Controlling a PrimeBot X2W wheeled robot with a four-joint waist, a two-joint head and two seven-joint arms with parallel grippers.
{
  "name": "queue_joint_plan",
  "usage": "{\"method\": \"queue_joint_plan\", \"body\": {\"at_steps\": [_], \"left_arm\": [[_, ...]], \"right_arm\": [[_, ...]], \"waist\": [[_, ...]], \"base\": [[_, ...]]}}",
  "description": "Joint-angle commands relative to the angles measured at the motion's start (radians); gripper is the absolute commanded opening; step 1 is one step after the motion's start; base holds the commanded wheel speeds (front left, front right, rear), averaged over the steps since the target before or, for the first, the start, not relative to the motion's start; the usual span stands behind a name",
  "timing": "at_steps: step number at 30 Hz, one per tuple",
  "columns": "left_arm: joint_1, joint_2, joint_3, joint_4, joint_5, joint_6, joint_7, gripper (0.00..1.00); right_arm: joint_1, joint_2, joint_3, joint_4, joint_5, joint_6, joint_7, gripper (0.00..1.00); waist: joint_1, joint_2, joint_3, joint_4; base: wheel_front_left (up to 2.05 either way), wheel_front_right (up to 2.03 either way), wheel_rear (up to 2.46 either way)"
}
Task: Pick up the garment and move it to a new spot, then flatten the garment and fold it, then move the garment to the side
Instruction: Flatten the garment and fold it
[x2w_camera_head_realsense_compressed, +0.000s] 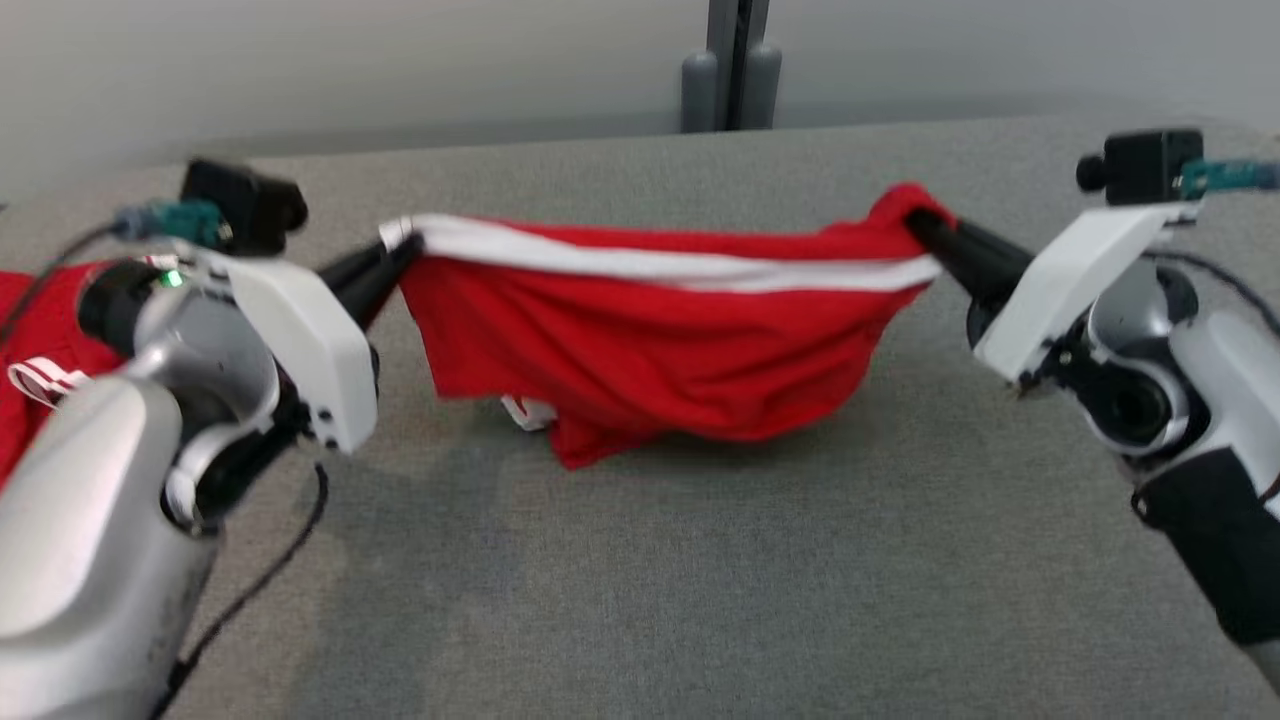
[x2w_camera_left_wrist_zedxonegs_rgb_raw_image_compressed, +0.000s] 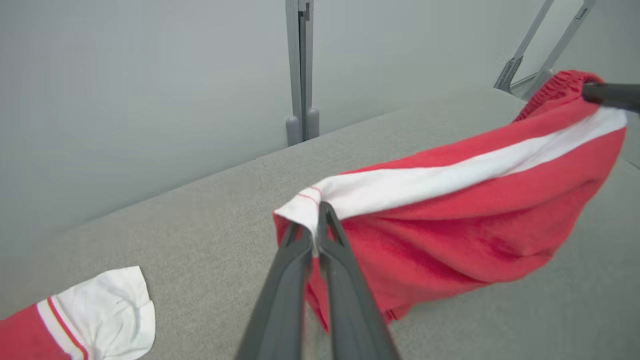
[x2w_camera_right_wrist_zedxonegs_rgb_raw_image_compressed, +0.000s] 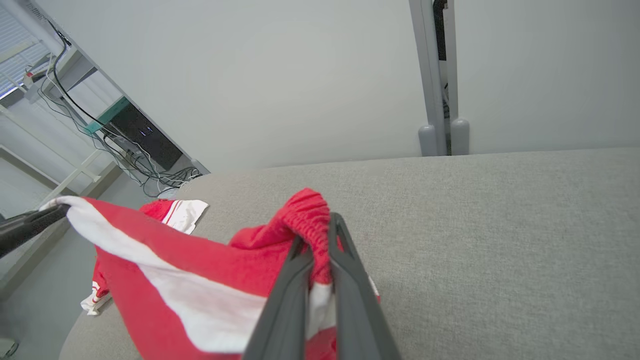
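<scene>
Right gripper (x2w_camera_right_wrist_zedxonegs_rgb_raw_image_compressed: 317, 231): 2 dark fingers closed on the gathered red waistband of the garment (x2w_camera_right_wrist_zedxonegs_rgb_raw_image_compressed: 200, 265). Garment is red with 1 broad white stripe. It stretches from here to the left gripper (x2w_camera_right_wrist_zedxonegs_rgb_raw_image_compressed: 52, 216) at the frame's left edge, which pinches the white end. Cloth sags between the 2 grippers, in front of the grey fabric table (x2w_camera_right_wrist_zedxonegs_rgb_raw_image_compressed: 490, 240). A red-and-white cloth (x2w_camera_right_wrist_zedxonegs_rgb_raw_image_compressed: 182, 212) lies on the table's far corner behind it. Background: pale wall, grey post (x2w_camera_right_wrist_zedxonegs_rgb_raw_image_compressed: 431, 75), rack with tangled cables (x2w_camera_right_wrist_zedxonegs_rgb_raw_image_compressed: 135, 160).
</scene>
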Motion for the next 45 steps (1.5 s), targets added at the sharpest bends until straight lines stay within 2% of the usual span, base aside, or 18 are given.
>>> {"method": "queue_joint_plan", "body": {"at_steps": [1, 5, 12, 20, 25, 30, 35, 39, 41, 45], "left_arm": [[-0.038, 0.007, -0.002, 0.008, -0.005, -0.001, -0.005, 0.00], [-0.313, 0.046, -0.059, 0.114, -0.018, -0.001, -0.049, 0.00], [-0.673, 0.079, -0.189, 0.268, -0.071, -0.001, -0.148, 0.00], [-0.982, 0.089, -0.294, 0.512, -0.138, 0.000, -0.285, 0.00], [-1.079, 0.075, -0.341, 0.641, -0.183, 0.000, -0.348, 0.00], [-1.078, 0.053, -0.415, 0.680, -0.250, 0.000, -0.372, 0.00], [-0.984, 0.066, -0.557, 0.655, -0.305, -0.001, -0.374, 0.00], [-0.873, 0.118, -0.695, 0.589, -0.363, -0.001, -0.358, 0.00], [-0.827, 0.155, -0.755, 0.551, -0.395, -0.001, -0.363, 0.00], [-0.754, 0.193, -0.825, 0.493, -0.456, -0.001, -0.358, 0.00]], "right_arm": [[-0.027, -0.008, -0.003, 0.004, 0.013, 0.002, 0.008, 0.00], [-0.244, -0.005, 0.000, 0.038, 0.084, 0.002, 0.055, 0.00], [-0.543, 0.017, -0.012, 0.158, 0.114, 0.002, 0.027, 0.00], [-0.822, 0.064, -0.066, 0.313, 0.133, 0.002, -0.132, 0.00], [-0.913, 0.096, -0.059, 0.381, 0.143, 0.001, -0.221, 0.00], [-0.903, 0.112, -0.009, 0.412, 0.163, 0.001, -0.230, 0.00], [-0.781, 0.099, 0.076, 0.417, 0.190, 0.001, -0.201, 0.00], [-0.632, 0.097, 0.142, 0.375, 0.253, 0.001, -0.148, 0.00], [-0.559, 0.065, 0.179, 0.341, 0.270, 0.001, -0.132, 0.00], [-0.449, 0.041, 0.232, 0.302, 0.305, 0.001, -0.091, 0.00]], "waist": [[0.0000, 0.0000, 0.076, -0.001], [0.0000, 0.0000, 0.183, -0.004], [0.0000, 0.0000, 0.289, -0.006], [0.0000, 0.0000, 0.332, -0.025], [0.0000, 0.0000, 0.329, -0.043], [0.0000, 0.0000, 0.322, -0.043], [0.0000, 0.0000, 0.291, -0.036], [0.0000, 0.0000, 0.243, -0.039], [0.0000, 0.0000, 0.212, -0.042], [0.0000, 0.0000, 0.157, -0.046]], "base": [[0.00, 0.00, 0.00], [0.00, 0.00, 0.00], [0.00, 0.00, 0.00], [0.00, 0.00, 0.00], [0.00, 0.00, 0.00], [0.00, 0.00, 0.00], [0.00, 0.00, 0.00], [0.00, 0.00, 0.00], [0.00, 0.00, 0.00], [0.00, 0.00, 0.00]]}}
